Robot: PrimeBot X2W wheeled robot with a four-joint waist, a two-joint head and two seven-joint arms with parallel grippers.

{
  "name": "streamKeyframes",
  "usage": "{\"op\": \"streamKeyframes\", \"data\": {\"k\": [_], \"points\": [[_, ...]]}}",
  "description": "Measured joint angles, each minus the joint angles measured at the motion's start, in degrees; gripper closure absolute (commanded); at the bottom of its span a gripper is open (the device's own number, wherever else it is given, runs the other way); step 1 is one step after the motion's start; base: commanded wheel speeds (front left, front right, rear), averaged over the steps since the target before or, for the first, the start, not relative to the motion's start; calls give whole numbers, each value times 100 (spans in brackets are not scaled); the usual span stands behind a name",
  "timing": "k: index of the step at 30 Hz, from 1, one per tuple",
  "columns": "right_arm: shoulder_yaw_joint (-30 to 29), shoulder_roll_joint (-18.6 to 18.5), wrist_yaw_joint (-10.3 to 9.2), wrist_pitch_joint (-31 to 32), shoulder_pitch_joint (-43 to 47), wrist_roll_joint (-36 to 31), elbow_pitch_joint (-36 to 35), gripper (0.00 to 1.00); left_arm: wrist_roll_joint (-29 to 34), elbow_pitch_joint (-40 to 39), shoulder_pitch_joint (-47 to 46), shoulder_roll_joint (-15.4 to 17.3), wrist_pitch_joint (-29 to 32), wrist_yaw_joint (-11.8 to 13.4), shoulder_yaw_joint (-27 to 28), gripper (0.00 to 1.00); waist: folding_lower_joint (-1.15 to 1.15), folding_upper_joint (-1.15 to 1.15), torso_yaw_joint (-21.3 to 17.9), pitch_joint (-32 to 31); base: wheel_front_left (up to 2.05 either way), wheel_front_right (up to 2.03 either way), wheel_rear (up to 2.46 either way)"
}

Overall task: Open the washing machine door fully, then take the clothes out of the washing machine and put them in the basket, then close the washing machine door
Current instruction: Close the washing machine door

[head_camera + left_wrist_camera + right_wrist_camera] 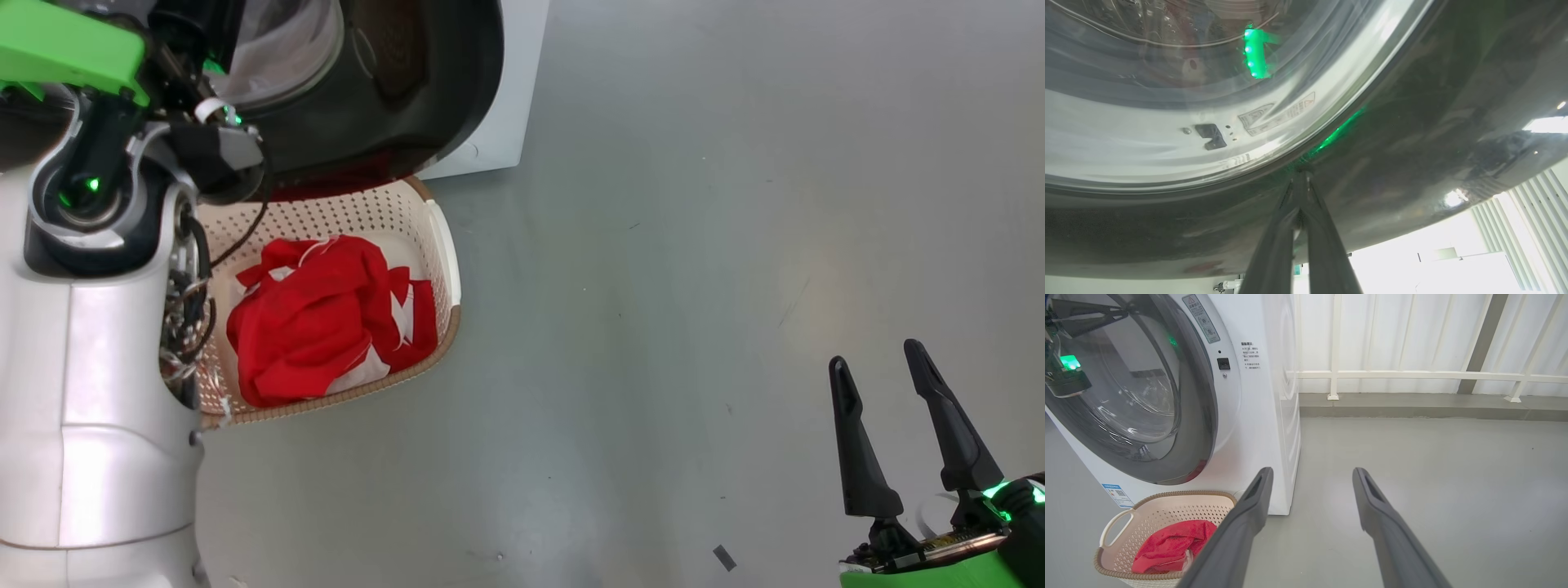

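Bright red fabric clothes point(326, 318) lie in the cream perforated basket point(442, 245) before the white washing machine point(1261, 416); left gripper point(1300, 179), fingers together, presses its glossy black round door point(408, 106), apparently ajar; right gripper point(875, 353) spread apart

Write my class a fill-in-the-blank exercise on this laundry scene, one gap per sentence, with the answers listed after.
The clothes lying in the basket are ____ with white patches.
The right gripper holds its jaws ____ above the grey floor.
The left gripper, fingers shut, has its tips at the glossy ____ rim of the washing machine door.
Missing words: red; open; black.
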Motion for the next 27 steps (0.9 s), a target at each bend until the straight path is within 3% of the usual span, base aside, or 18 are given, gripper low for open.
{"op": "streamKeyframes", "data": {"k": [12, 23, 24, 25, 26, 27], "points": [[-3, 0, 0, 0, -10, 42, 14, 0, -1, 5, -69, 1, 73, -44, -21, 100, 0, 0, -10, -25, 0, 0, 0], [-27, -1, 0, -16, -9, 42, 51, 0, -29, -1054, 946, -78, 75, -102, -465, 98, 0, 0, 185, -250, 0, 0, 0], [-27, 0, 0, -16, -9, 42, 53, 0, 53, -1178, 1055, -77, 21, -116, -537, 71, 0, 0, 213, -277, 0, 0, 0], [-31, 0, 0, -16, -9, 42, 57, 0, 187, -1306, 1167, -73, -44, -147, -606, 15, 0, 0, 242, -306, 0, 0, 0], [-34, -1, 0, -16, -9, 42, 65, 0, 356, -1433, 1271, -52, -126, -152, -669, 0, 0, 0, 268, -336, 0, 0, 0], [-35, -1, 0, -16, -9, 42, 76, 0, 501, -1556, 1372, -14, -214, -154, -726, 0, 0, 0, 294, -367, 0, 0, 0]]}}
